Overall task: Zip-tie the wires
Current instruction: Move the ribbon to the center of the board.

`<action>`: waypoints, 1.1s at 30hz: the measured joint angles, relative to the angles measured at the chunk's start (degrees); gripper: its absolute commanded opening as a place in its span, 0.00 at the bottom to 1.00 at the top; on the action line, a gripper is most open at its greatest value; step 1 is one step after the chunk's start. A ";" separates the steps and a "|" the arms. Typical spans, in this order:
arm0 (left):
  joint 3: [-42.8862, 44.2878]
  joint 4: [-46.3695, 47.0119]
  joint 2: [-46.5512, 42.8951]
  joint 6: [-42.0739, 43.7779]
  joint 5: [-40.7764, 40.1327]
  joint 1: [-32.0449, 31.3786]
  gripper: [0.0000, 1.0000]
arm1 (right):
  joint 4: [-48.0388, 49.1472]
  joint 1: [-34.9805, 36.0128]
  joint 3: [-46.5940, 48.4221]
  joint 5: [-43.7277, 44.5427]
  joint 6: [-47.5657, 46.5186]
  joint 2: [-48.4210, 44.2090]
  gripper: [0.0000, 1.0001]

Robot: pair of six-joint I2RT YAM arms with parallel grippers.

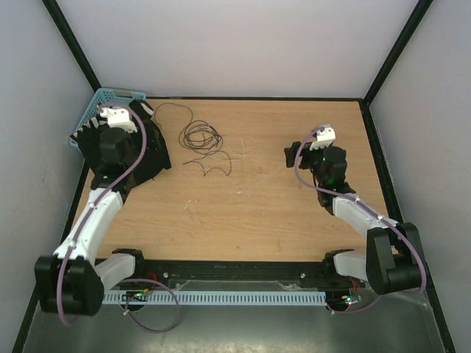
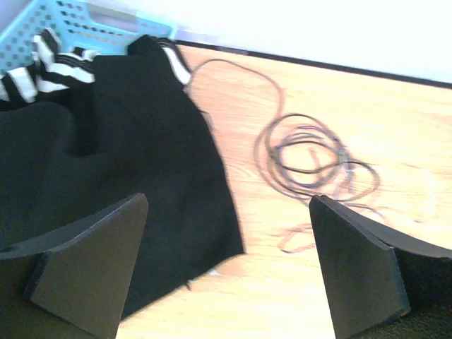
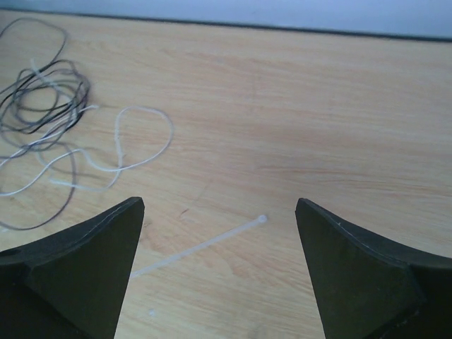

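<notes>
Wood-grain tabletop (image 1: 280, 213) fills a pale-walled enclosure framed by black posts (image 1: 70, 37). The wires (image 1: 202, 140) lie in a loose coil on the far half, left of centre, touched by nothing. A blue basket (image 1: 103, 99) sits in the far left corner, beside black cloth (image 2: 106, 155). A thin white strip (image 3: 205, 244) lies under the right gripper (image 3: 219, 208). It and the left gripper (image 2: 227, 212), 2 in all, stand spread wide, holding nothing.

I work in a robot lab test cell. Plain white panels (image 1: 243, 44) set in black frame posts (image 1: 73, 43) box me in on three sides. A wooden table (image 1: 243, 220) lies ahead of me, and a slotted cable duct (image 1: 235, 298) runs just behind my mounting rail (image 1: 235, 266).
</notes>
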 measured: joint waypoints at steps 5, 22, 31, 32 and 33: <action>6.97 -15.43 -6.03 -6.75 7.89 -0.76 0.99 | -14.03 3.72 7.41 -0.52 2.16 2.82 0.88; 2.54 -34.23 -18.69 -14.53 21.42 -2.78 0.99 | -29.92 13.73 12.81 3.10 4.72 16.28 0.65; 2.54 -34.51 -18.62 -14.91 22.23 -2.78 0.99 | -29.92 15.10 15.02 4.24 5.40 20.68 0.61; 2.54 -34.51 -18.58 -14.88 22.25 -2.78 0.99 | -29.94 15.28 15.34 4.31 5.40 21.24 0.61; 2.54 -34.51 -18.51 -14.88 22.25 -2.78 0.99 | -29.94 15.43 15.63 4.42 5.40 21.84 0.61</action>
